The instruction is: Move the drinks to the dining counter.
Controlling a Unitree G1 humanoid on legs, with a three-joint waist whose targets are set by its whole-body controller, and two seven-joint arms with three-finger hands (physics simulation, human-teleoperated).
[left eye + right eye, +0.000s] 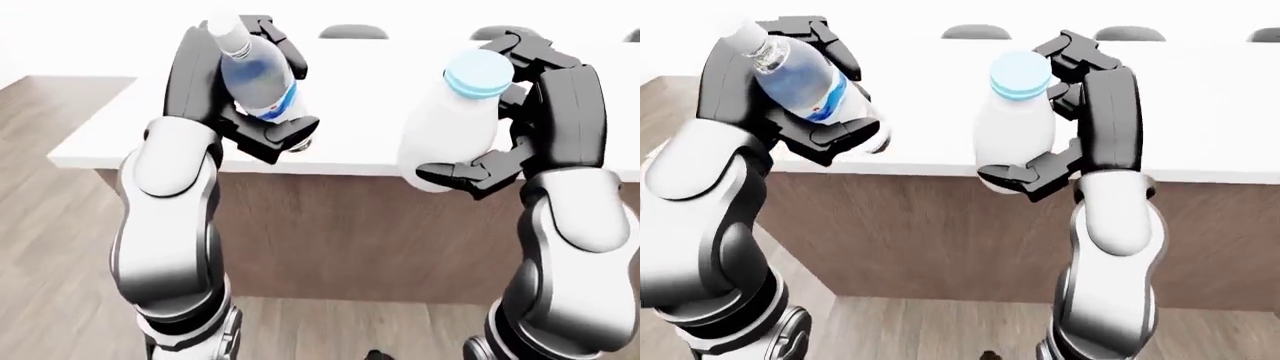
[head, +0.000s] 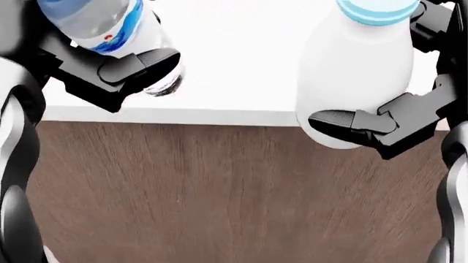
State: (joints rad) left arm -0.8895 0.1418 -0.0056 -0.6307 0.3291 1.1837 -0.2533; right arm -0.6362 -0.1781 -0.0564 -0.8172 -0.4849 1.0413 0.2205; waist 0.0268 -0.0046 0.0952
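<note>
the left robot hand (image 1: 262, 112) has its fingers closed round a clear water bottle (image 1: 255, 75), held tilted with the cap leaning up and to the left of the left-eye view. the right robot hand (image 1: 500, 131) is wrapped round an upright white milk bottle (image 1: 450, 120) with a pale blue cap. both drinks hang in the air at the near edge of the white surface (image 1: 350, 105), not yet over it enough to set down. the risk: the tilted water bottle could land on its corner and topple or roll, and the milk bottle, released too near the edge, could tip off to the wood floor (image 1: 50, 247).
</note>
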